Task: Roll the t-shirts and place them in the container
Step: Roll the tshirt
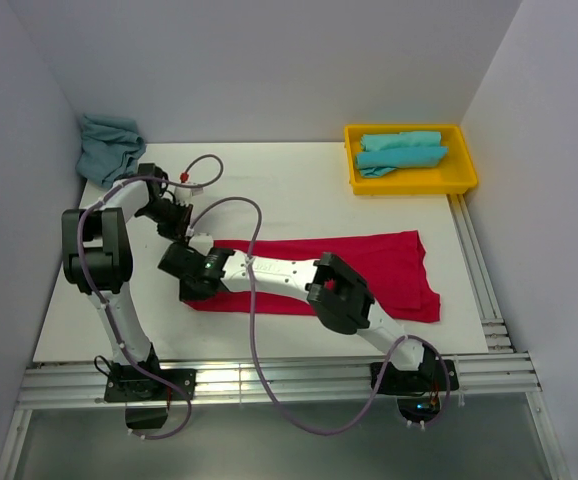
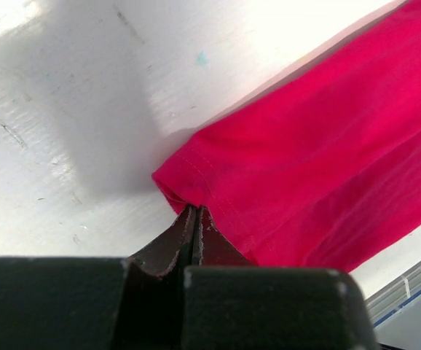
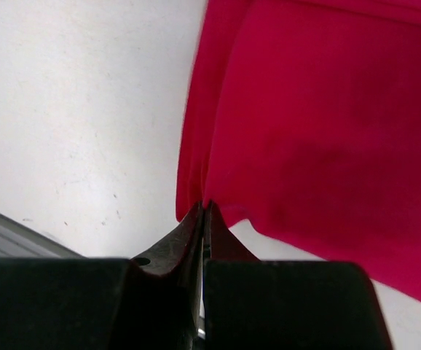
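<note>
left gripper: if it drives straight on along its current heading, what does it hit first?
The red t-shirt: the left gripper is shut on its hemmed corner, so cloth sits right at the tips. Just past that corner is the table, though depth is hard to judge from the wrist view.

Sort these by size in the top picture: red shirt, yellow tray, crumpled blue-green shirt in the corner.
Largest: red shirt, even with the arms covering part of it.
Next: yellow tray.
Smallest: crumpled blue-green shirt.

Shirt (image 1: 379,268) centre; tray (image 1: 410,187) far right, heap (image 1: 107,147) far left.
</note>
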Controlling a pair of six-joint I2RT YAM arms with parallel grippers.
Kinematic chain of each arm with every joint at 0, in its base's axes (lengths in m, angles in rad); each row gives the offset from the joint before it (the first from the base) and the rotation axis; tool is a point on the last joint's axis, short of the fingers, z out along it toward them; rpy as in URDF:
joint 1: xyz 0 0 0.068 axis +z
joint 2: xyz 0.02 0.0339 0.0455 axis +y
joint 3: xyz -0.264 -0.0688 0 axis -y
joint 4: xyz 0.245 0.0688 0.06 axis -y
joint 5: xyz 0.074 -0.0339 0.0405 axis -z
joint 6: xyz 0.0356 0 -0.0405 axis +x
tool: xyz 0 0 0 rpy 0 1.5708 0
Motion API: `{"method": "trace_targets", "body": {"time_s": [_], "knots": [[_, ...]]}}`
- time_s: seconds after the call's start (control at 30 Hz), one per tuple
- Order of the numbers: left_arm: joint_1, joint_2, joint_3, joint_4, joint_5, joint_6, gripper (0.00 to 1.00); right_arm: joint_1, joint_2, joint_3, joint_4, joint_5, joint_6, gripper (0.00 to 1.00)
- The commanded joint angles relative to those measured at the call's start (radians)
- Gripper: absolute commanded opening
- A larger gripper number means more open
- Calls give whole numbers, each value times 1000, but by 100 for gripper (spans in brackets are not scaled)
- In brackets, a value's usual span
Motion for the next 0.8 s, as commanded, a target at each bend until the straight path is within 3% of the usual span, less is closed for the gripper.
{"method": "trace_targets", "body": {"time_s": [0.0,0.77], "knots": [[-44,-70,47,-24,-16,-25,0,-16,-136,-71,73,32,18,0],[-265,-7,161,-26,-132,-169,0,-39,-398,-558,198,120,131,0]]}}
